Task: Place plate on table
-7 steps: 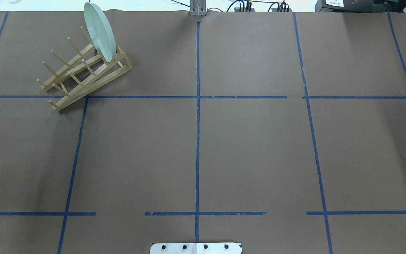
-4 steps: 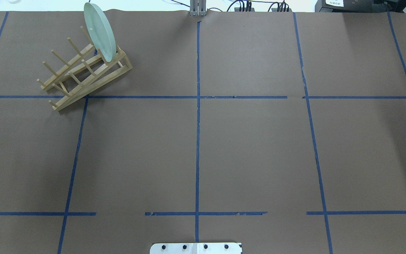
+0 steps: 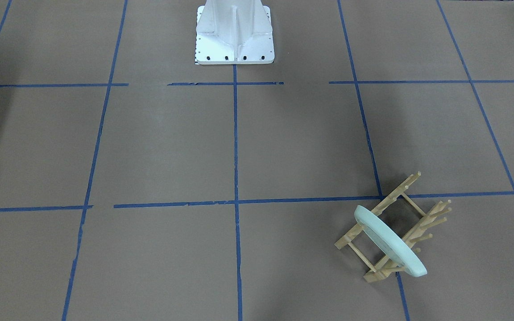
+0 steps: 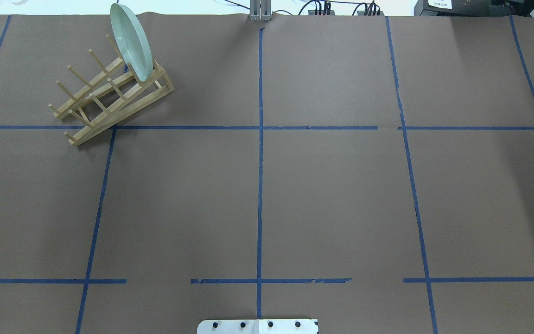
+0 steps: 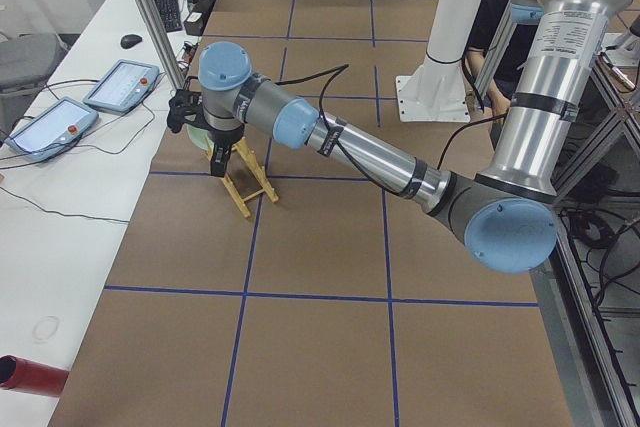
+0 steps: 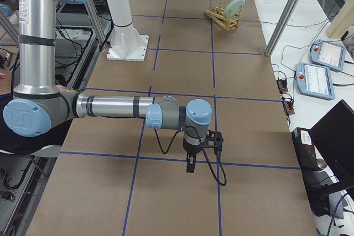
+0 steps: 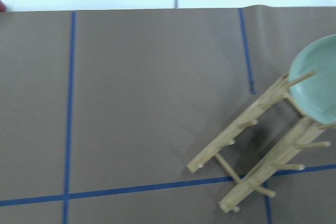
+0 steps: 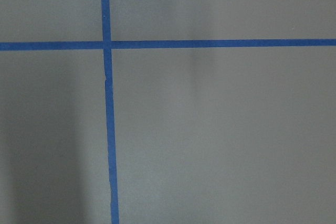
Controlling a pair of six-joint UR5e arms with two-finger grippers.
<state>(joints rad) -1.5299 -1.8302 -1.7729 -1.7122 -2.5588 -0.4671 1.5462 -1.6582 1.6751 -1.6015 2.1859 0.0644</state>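
Note for your log: the round pale mint-green plate (image 4: 132, 41) stands on edge, tilted, in the end slot of the light wooden pegged rack (image 4: 109, 97). The rack sits at the far left of the brown paper-covered table (image 4: 332, 195).

The left gripper (image 5: 185, 112) hangs near the rack. The right gripper (image 6: 191, 164) hangs over bare paper, well apart.

Both are open.

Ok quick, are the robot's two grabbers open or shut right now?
Left gripper: open, by the plate.
Right gripper: open, above the table.
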